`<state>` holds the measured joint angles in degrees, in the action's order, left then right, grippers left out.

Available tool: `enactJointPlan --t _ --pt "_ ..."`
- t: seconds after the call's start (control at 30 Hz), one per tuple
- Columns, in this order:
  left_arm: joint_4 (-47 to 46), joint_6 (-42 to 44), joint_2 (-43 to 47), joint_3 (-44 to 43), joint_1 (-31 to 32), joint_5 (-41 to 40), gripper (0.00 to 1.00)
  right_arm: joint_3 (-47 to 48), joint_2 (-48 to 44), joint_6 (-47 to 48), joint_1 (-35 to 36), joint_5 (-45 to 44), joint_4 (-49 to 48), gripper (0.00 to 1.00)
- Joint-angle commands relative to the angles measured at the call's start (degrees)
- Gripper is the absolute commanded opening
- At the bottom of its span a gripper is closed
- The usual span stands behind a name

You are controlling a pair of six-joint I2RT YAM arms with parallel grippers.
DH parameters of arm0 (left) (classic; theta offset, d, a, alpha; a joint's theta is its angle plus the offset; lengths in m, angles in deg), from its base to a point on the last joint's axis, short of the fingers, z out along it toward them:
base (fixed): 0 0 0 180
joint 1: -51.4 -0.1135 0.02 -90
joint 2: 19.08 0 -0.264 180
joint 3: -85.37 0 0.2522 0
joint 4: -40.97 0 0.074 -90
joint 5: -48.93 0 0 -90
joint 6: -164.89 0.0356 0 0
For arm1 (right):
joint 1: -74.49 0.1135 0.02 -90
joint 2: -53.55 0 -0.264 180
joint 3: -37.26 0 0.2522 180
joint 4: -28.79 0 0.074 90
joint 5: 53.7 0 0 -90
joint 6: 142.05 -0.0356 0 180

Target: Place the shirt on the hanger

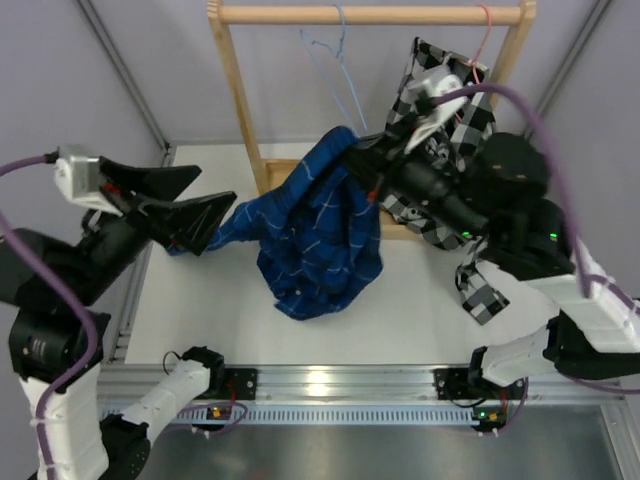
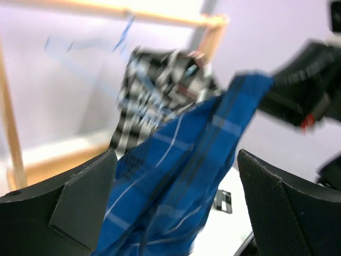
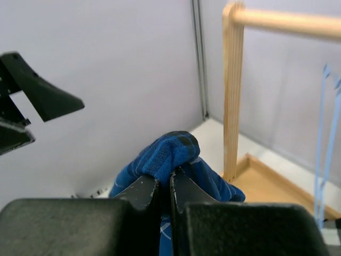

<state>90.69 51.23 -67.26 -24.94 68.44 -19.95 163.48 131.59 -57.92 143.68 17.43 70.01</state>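
The dark blue plaid shirt (image 1: 320, 225) hangs lifted over the white table. My right gripper (image 1: 365, 165) is shut on a bunched fold at its top; in the right wrist view the fold (image 3: 170, 152) bulges above the closed fingertips (image 3: 152, 186). A sleeve trails left toward my left gripper (image 1: 215, 190), which is open. In the left wrist view the shirt (image 2: 181, 160) fills the gap between the wide-apart fingers (image 2: 80, 202); contact cannot be told. The light-blue wire hanger (image 1: 340, 85) hangs empty on the wooden rail, behind the shirt, and also shows in the right wrist view (image 3: 322, 160).
A wooden rack (image 1: 370, 14) stands at the back, with its left post (image 3: 233, 96) and base tray (image 3: 266, 186) well away from my right gripper. A black-and-white checked shirt (image 1: 450, 110) hangs on a pink hanger (image 1: 487, 35) at the rail's right end, behind my right arm.
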Motion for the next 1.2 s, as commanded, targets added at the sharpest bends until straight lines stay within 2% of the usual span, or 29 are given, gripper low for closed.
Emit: enactJointPlan --t 0.0,0.07,0.13,0.17,0.2,0.27,0.43,0.53,0.6,0.63,0.67,0.73,0.77,0.8,0.93,1.17 --pt "0.5 5.1 -2.3 -3.0 0.2 12.2 0.98 7.1 -0.8 3.8 0.9 2.7 13.0 0.00" --pt "-0.6 4.4 -2.3 2.4 0.2 19.3 0.98 2.3 -1.7 2.1 0.8 -2.4 14.4 0.00" --pt "-5.0 4.1 0.8 9.3 0.2 21.9 0.98 -3.4 -3.6 0.3 0.7 -6.0 15.4 0.00" --pt "-7.4 3.8 2.6 17.7 0.2 22.6 0.98 -10.0 -4.5 -2.5 0.6 -6.6 15.4 0.00" --pt "-9.8 3.5 4.5 22.0 0.2 23.9 0.98 -13.2 -6.3 -4.0 0.4 -6.8 14.6 0.00" --pt "-16.4 2.2 9.8 32.9 0.2 24.2 0.98 -22.3 -7.7 -7.9 -0.4 -6.2 13.4 0.00" --pt "-18.1 0.5 10.0 44.1 0.7 20.8 0.97 -33.7 -9.4 -13.2 -4.4 -5.4 10.6 0.00" --pt "-20.0 -0.1 8.5 49.6 5.2 14.2 0.98 -38.5 -10.3 -14.6 -7.7 -4.0 8.7 0.00" --pt "-22.9 -0.3 8.0 52.2 12.1 11.1 0.98 -40.1 -10.4 -15.2 -9.4 -4.0 8.3 0.00" --pt "-23.1 -0.1 6.9 52.3 15.0 5.1 0.98 -40.5 -10.3 -15.2 -11.1 -3.5 8.2 0.00" --pt "-23.2 0.5 6.1 52.3 22.1 0.8 0.98 -40.9 -10.1 -15.2 -11.9 -3.4 8.1 0.00" --pt "-23.0 1.9 3.6 52.6 29.2 -8.9 0.97 -41.1 -10.4 -15.1 -13.5 -3.1 8.2 0.00" --pt "-23.0 2.1 2.7 52.9 34.7 -16.4 0.97 -41.3 -11.3 -14.9 -14.2 -3.1 8.2 0.00" --pt "-23.0 2.0 1.1 53.1 37.0 -19.0 0.96 -41.5 -12.0 -14.8 -14.6 -3.4 8.2 0.00" --pt "-23.0 -0.7 1.0 57.6 43.0 -27.1 0.94 -43.1 -16.2 -12.9 -19.1 -2.8 8.0 0.00" --pt "-24.5 -1.0 5.7 64.7 43.5 -36.2 0.94 -45.6 -19.7 -10.7 -23.3 1.5 7.7 0.00"
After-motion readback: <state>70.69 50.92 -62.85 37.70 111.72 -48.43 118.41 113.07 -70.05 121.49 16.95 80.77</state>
